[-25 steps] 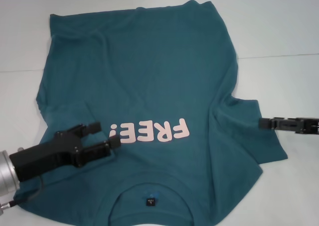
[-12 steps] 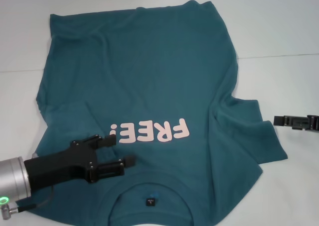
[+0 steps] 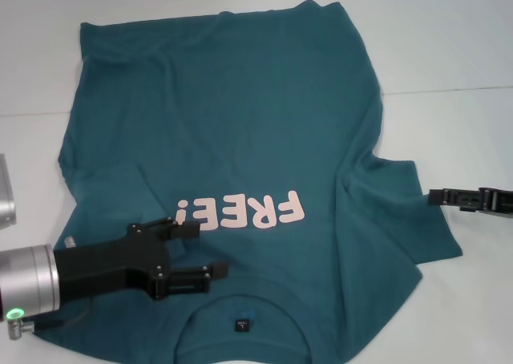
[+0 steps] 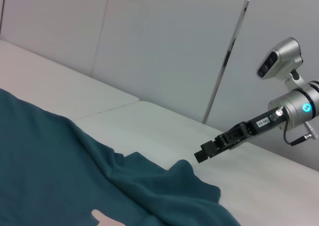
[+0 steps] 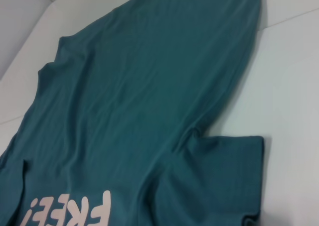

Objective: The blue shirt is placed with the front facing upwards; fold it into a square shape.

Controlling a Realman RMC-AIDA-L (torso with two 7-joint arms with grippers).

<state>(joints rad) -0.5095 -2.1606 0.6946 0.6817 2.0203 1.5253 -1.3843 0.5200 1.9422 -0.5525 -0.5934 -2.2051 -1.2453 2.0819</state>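
The blue shirt (image 3: 240,115) lies flat, front up, on the white table, with its collar nearest me. Pale pink "FREE!" lettering (image 3: 244,213) crosses the chest, and a small black label (image 3: 242,325) sits at the neckline. My left gripper (image 3: 210,249) is open and empty. It is low over the shirt's near left shoulder, just below the "!" and left of the collar. My right gripper (image 3: 437,196) hovers at the edge of the right sleeve (image 3: 405,220) and also shows in the left wrist view (image 4: 205,153). The right wrist view shows the shirt body (image 5: 149,111) and that sleeve.
The white table (image 3: 457,43) shows bare around the shirt, with a seam line running across it (image 3: 449,91). A silver arm segment (image 3: 4,196) shows at the left edge. Grey wall panels (image 4: 164,47) stand behind the table.
My left gripper has moved right and nearer across the shirt, from beside the "!" to beside the collar, and stays open. My right gripper drew back from the sleeve, then returned partway.
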